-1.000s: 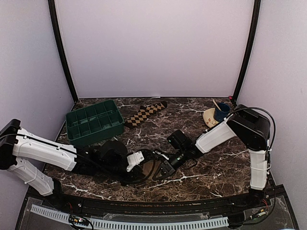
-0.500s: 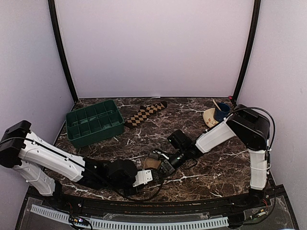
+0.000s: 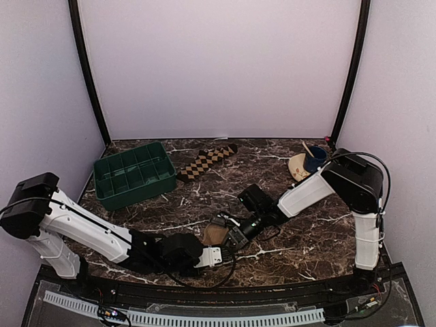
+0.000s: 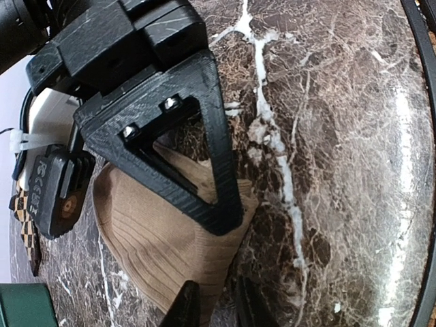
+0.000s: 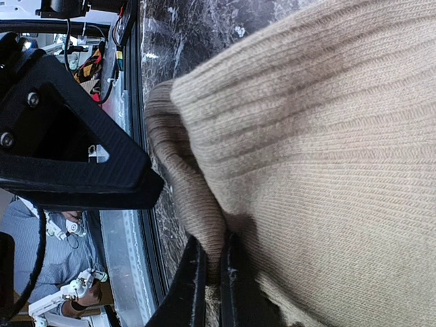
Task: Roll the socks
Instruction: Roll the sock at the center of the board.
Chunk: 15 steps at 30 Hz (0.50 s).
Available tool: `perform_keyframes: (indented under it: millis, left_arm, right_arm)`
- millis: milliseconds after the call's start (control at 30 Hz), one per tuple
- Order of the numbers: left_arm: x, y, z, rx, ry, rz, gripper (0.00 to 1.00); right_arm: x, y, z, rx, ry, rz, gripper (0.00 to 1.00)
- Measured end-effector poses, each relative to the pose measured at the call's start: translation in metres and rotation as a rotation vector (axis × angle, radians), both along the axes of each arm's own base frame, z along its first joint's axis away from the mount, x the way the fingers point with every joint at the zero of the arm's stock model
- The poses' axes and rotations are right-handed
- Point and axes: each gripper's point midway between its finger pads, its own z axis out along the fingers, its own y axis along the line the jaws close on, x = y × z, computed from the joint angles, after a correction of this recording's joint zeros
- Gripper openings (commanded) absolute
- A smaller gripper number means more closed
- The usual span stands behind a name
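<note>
The right claw [image 5: 211, 272] is clamped shut on the tan sock [image 5: 327, 136], its two fingers pinching a ridge of the ribbed knit close to the cloth's edge. Just beside it, on the near side, the left claw [image 4: 214, 310] holds its fingers a narrow gap apart with a corner of the same sock between them. Whether they actually bite the cloth cannot be told. Under the two claws the sock is a doubled-over, bunched heap rather than a tight cylinder. It lies near the front edge of the bench [image 3: 306, 231], about midway along it. Well apart from both claws, the checkered sock [image 3: 206, 162] lies flat and stretched out on a slant near the back edge, just to the right of the green tray [image 3: 133, 194], which stands toward the back left corner. A bowl [image 3: 298, 167] and a blue cup [image 3: 315, 158] occupy the back right corner. As a judgement, the task looks to be in its early part. The first sock is folded over and in hand but not yet a finished roll, and the second is not yet touched.
</note>
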Motion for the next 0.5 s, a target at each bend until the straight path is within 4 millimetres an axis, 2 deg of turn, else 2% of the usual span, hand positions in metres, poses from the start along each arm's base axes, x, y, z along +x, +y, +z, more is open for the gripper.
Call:
perform_keyframes:
  millis: [500]
  left_arm:
    - [0.004,-0.001,-0.016,0.059,-0.041,-0.019,0.26]
  right_arm:
    - [0.000,-0.001,0.001,0.014,0.010,0.001,0.00]
